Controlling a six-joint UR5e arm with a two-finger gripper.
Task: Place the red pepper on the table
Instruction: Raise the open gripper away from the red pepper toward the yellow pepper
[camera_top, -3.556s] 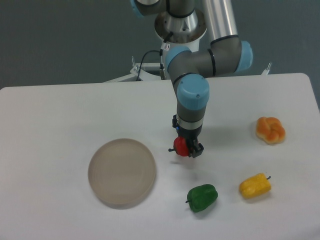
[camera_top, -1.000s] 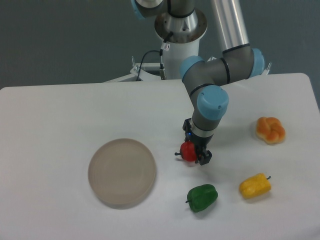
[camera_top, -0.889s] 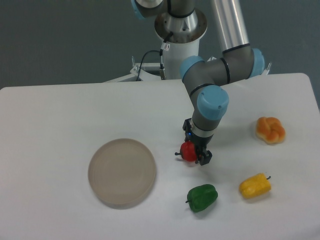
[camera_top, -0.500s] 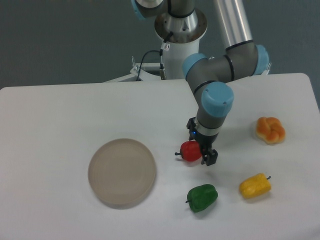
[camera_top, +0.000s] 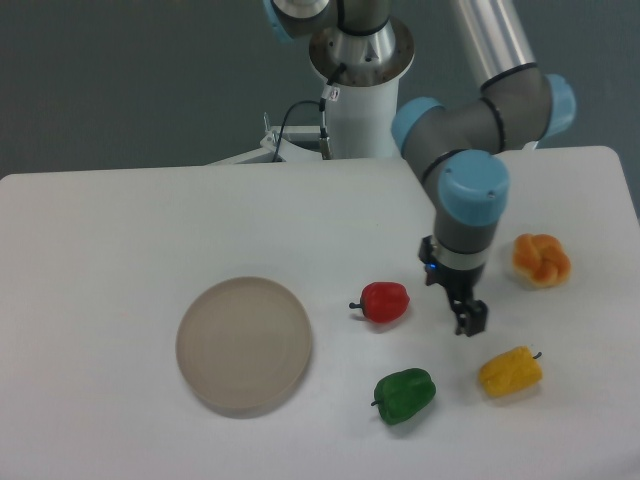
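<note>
One plate (camera_top: 244, 345) sitting left on the surface (camera_top: 120, 230). Three peppers: red pepper (camera_top: 384, 301) lying free mid-surface, green pepper (camera_top: 404, 394), yellow pepper (camera_top: 510, 371). Gripper (camera_top: 467, 317) hanging beside red, fingers holding nothing, spread unclear. One bun (camera_top: 541, 259) right.

One fixed camera — high, facing the table (camera_top: 120, 220) — seemingly mid-range.

White surface (camera_top: 120, 230); red pepper (camera_top: 384, 301), green pepper (camera_top: 405, 394), yellow pepper (camera_top: 510, 371), beige plate (camera_top: 244, 345), orange bun (camera_top: 541, 260).
</note>
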